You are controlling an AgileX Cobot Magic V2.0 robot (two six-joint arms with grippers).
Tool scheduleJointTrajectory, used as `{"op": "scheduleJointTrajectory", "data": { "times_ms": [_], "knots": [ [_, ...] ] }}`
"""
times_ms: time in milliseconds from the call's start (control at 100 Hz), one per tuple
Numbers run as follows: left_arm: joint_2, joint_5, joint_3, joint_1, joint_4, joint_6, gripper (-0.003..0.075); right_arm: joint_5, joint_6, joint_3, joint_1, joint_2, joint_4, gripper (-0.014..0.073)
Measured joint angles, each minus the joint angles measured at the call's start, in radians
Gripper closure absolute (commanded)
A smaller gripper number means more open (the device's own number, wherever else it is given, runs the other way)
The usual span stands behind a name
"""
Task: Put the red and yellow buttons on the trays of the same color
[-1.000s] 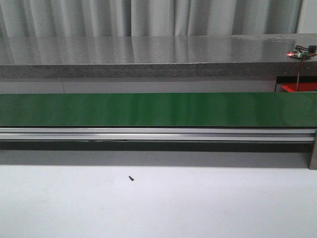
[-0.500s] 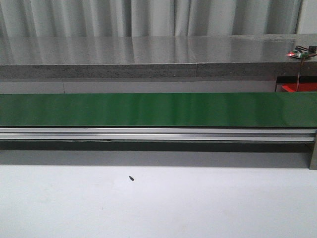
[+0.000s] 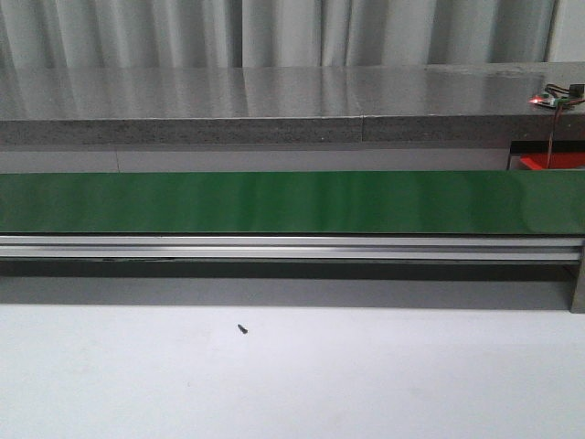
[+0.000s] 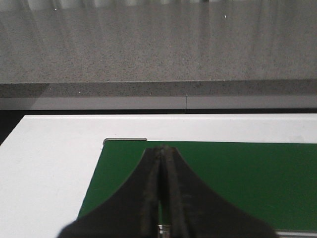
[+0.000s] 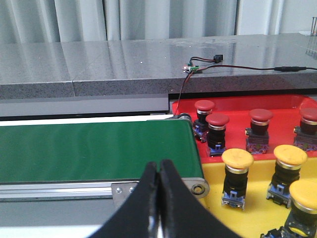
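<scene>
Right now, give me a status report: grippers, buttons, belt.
Left gripper and right gripper shut, empty. Red buttons on red tray, yellow buttons on yellow tray. Belt bare.

A conveyor belt (image 3: 292,202) is running across the front view from left to right, with a rail (image 3: 292,248) lying along its near edge and a long counter (image 3: 274,101) standing behind it. A small screw (image 3: 242,328) is lying on the table (image 3: 366,375) before the belt. A circuit board (image 3: 551,99) is sitting on the counter at the far right. In the right wrist view, two trays are lying just past the belt's right end, the farther tray (image 5: 282,106) behind the nearer tray (image 5: 257,208), seemingly touching. Buttons are standing upright on both.
</scene>
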Motion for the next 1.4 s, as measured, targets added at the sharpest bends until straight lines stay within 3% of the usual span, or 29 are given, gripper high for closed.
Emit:
{"op": "scheduleJointTrajectory", "data": {
  "times_ms": [370, 600, 940, 1400],
  "knots": [
    [-0.153, -0.182, 0.202, 0.000, 0.068, -0.053, 0.0740, 0.000, 0.000, 0.000, 0.000, 0.000, 0.000, 0.0662],
    [-0.257, -0.210, 0.315, -0.004, 0.072, -0.053, 0.0740, 0.000, 0.000, 0.000, 0.000, 0.000, 0.000, 0.0662],
    [-0.423, -0.226, 0.478, -0.093, 0.072, -0.055, 0.0740, 0.000, 0.000, 0.000, 0.000, 0.000, 0.000, 0.0662],
    [-0.594, -0.246, 0.556, -0.093, 0.063, -0.055, 0.0740, 0.000, 0.000, 0.000, 0.000, 0.000, 0.000, 0.0662]
  ]
}}
